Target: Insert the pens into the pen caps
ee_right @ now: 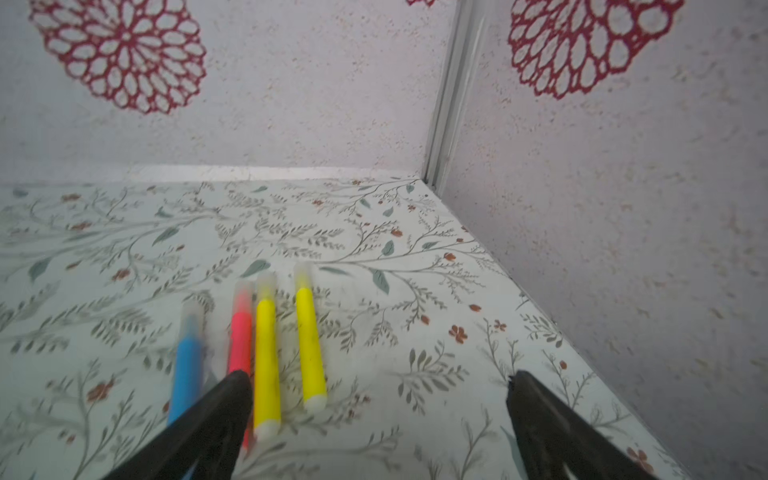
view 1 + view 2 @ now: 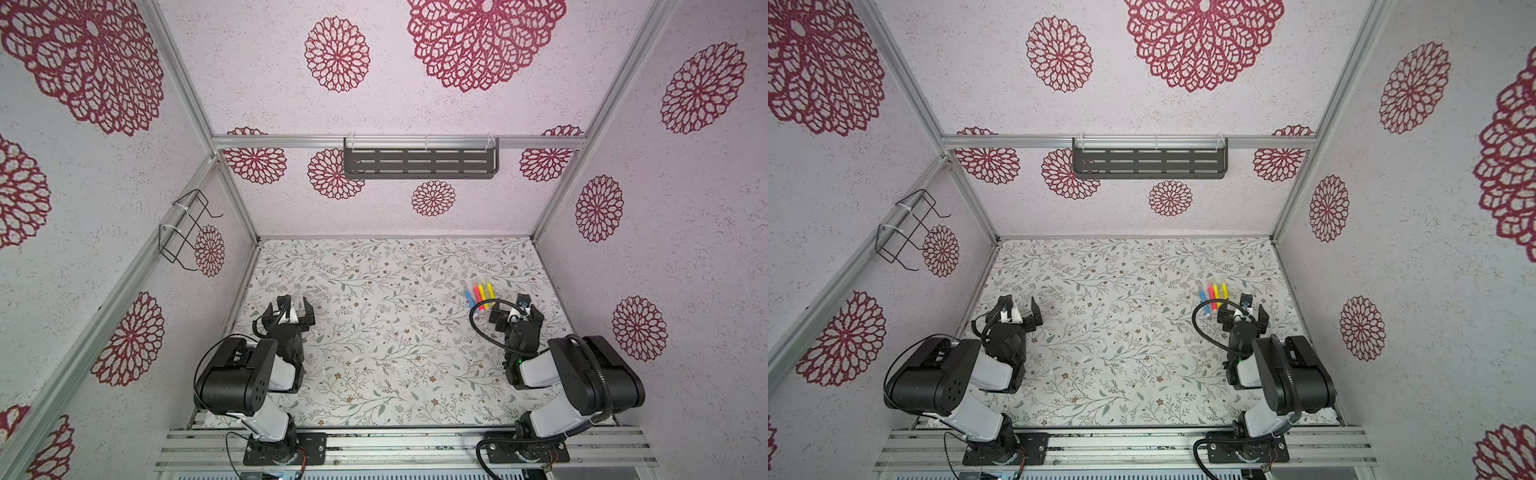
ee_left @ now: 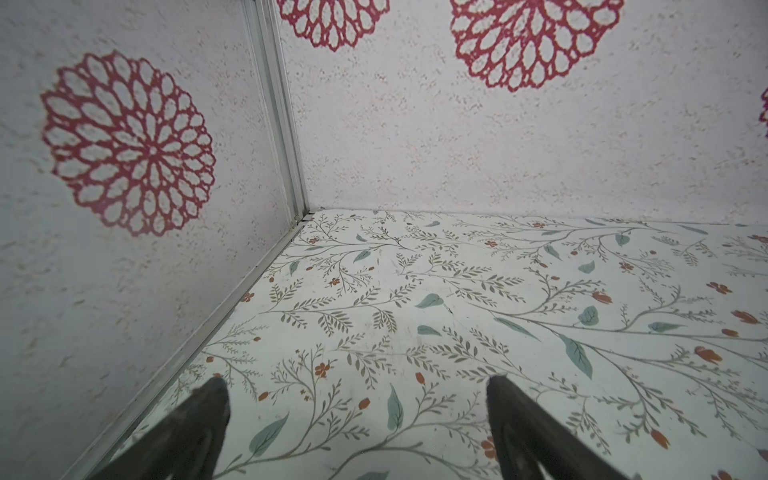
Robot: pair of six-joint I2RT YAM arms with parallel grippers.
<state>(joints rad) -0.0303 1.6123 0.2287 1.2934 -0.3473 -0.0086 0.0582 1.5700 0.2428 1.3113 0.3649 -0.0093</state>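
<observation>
Left gripper: jaws wide apart and empty, over bare table, well apart from the pens.
Pens: four lie side by side on the table's right half, in order the blue pen, pink-red pen, and two yellow pens.
Pen caps: clear sleeves seem to sit on the far ends, but they are too blurred to tell whether they are seated.
Long axis: it runs away from your right wrist, near ends toward it.
Right gripper: jaws wide apart and empty; the row lies off toward its left finger, not between the jaws.
Nearer arm: the right one, clearly; you would likely shift it leftward.
</observation>
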